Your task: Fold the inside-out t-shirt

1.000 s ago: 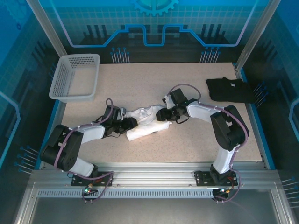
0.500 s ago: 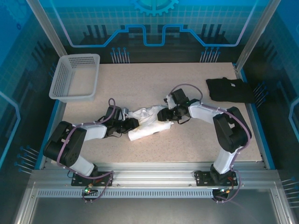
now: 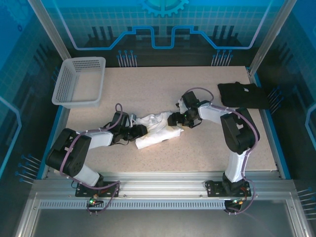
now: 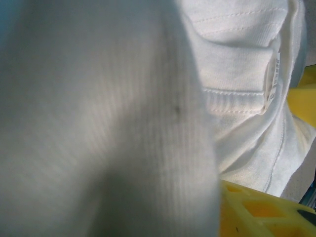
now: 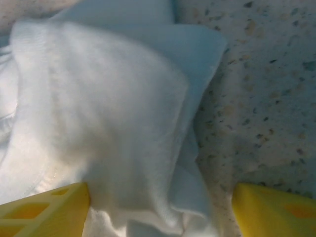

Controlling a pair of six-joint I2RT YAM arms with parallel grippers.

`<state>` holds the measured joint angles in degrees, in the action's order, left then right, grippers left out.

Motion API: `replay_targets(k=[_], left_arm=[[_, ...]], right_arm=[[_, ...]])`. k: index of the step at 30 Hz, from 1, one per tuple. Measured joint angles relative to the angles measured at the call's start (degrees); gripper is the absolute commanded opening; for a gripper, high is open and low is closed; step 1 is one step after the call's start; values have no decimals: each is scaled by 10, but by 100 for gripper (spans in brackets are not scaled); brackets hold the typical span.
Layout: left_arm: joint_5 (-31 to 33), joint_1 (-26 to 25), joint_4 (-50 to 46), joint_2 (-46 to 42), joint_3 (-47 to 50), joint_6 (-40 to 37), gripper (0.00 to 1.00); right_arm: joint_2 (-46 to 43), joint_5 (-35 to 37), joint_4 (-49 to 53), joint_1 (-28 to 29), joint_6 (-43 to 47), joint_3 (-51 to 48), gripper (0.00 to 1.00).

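The inside-out t-shirt (image 3: 157, 129) lies bunched and wrinkled at the middle of the table, white with a ribbed collar seam (image 4: 237, 64). My left gripper (image 3: 139, 131) is at the shirt's left end and half open around a thick fold. That fold drapes right over the left wrist camera, leaving parts of both yellow fingers (image 4: 256, 212) showing. My right gripper (image 3: 174, 120) is low at the shirt's right end. Its jaws (image 5: 160, 207) stand wide open, with a loose fold of the shirt (image 5: 98, 113) lying between the yellow fingers on the speckled tabletop.
A black folded garment (image 3: 243, 95) lies at the back right of the table. A white mesh basket (image 3: 79, 81) stands at the back left. The speckled tabletop (image 3: 148, 89) is bare behind the shirt, and metal rails run along the near edge.
My right gripper's jaws have opened wider and let go of the shirt's right end. The left arm shifted slightly a second ago, then held still with its fold.
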<state>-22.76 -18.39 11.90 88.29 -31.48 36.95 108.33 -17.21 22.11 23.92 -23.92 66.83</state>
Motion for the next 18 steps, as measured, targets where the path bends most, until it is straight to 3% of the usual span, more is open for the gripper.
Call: replay_targets(k=[11,18], left_arm=[[0,0,0,0,0,0,54],[0,0,1,1,0,0,56]], right_arm=[[27,-59,-36,28,-36,10,43],[27,-74,-57,28,-47,4,2]])
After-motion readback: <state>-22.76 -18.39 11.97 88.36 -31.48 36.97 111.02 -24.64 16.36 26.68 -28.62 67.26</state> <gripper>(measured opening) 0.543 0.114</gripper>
